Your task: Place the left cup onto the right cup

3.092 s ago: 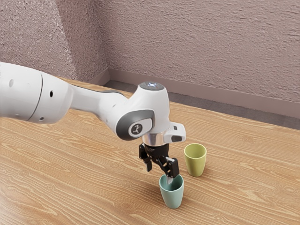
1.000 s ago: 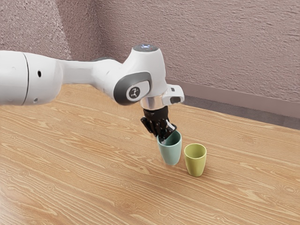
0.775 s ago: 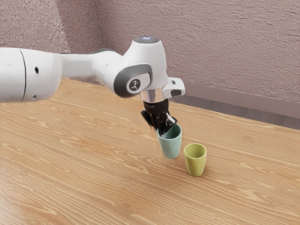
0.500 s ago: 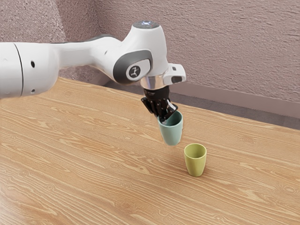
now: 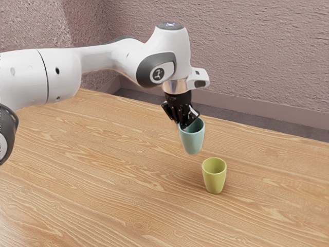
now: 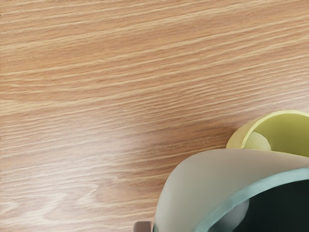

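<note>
Exterior view first: the wooden table (image 5: 77, 170) takes up the lower half of the scene. Its pale grain runs across, and its far edge lies along a strip of dark floor below a rough plaster wall. My white Franka arm (image 5: 103, 59) comes in from the exterior view's left and bends down at the wrist over the table, some way in from that far edge.

The teal cup (image 5: 192, 138) hangs in the air under the hand, clear of the tabletop. It is a plain tumbler with no handle, wider at the rim than at the base, matte blue-green outside and darker within. It sits a little tilted rather than plumb. The yellow-green cup (image 5: 214, 175) has the same tapered shape. It stands upright on the table, mouth up, well in from the far edge. It is lower than the teal cup and slightly toward the exterior view's right, with a clear gap between the two.

The gripper (image 5: 184, 121) is narrow, its black fingers pinching the teal cup's wall at the rim. As far as I can read it, one finger sits inside the mouth and one outside.

In the wrist view the teal cup (image 6: 212, 188) looms large and soft just under the hand, its pale outer wall and dark inside both showing. The yellow-green cup (image 6: 280, 133) shows its open mouth just beyond the teal rim, standing on the wood grain (image 6: 96, 96).
</note>
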You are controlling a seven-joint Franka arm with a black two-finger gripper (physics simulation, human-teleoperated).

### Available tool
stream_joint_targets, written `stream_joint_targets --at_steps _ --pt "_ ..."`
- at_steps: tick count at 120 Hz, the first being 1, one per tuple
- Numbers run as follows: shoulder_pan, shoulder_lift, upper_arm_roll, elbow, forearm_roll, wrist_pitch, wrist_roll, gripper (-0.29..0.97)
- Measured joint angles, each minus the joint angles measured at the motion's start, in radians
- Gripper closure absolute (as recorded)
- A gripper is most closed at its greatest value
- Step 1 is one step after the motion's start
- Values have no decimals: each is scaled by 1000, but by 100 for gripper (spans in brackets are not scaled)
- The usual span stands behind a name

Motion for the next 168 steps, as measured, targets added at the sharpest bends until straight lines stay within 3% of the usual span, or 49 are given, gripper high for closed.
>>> stream_joint_targets --at_steps 105,168 --pt "-27 24 -63 46 25 -31 -8 78" --pt "-58 128 -93 193 65 -73 -13 78"
